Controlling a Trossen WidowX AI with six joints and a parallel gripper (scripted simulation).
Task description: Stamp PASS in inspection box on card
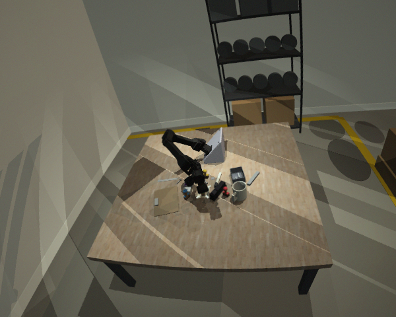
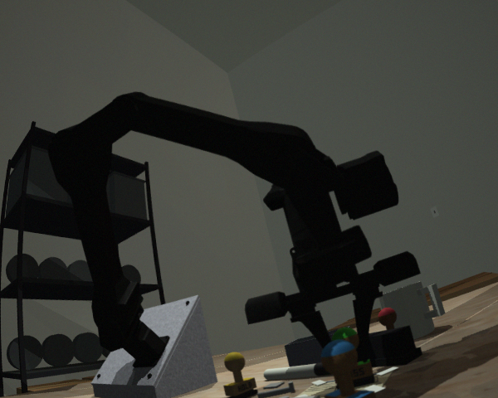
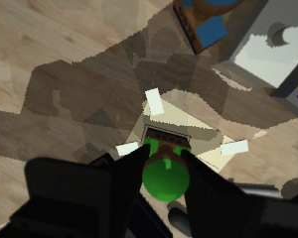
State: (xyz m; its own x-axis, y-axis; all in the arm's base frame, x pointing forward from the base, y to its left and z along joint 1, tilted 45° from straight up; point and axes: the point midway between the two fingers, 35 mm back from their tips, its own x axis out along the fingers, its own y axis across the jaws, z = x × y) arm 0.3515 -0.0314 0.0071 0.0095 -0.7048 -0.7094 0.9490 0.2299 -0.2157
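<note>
My gripper (image 2: 347, 346) (image 3: 165, 151) is shut on the green-knobbed PASS stamp (image 2: 348, 332) (image 3: 166, 179), which stands upright over the cream card (image 3: 184, 116). The stamp's base is low, within or over the printed outline near the card's middle; I cannot tell whether it touches. The base and fingers hide the inside of the box, so no print shows. White tape pieces (image 3: 154, 101) (image 3: 234, 147) lie at the card's edges. A black block (image 1: 217, 190) (image 2: 393, 347) stands beside the card; I cannot tell whether it is the ink pad.
A blue-knobbed stamp (image 1: 185, 193) (image 3: 211, 36) stands near a grey-white tray (image 3: 268, 57). Yellow (image 1: 204, 173) (image 2: 235, 361) and red (image 1: 225, 191) (image 2: 387, 317) stamps, a mug (image 1: 239, 192) (image 2: 406, 303), a marker (image 2: 290, 371), a dark tray and a clipboard (image 1: 167, 201) surround the work area.
</note>
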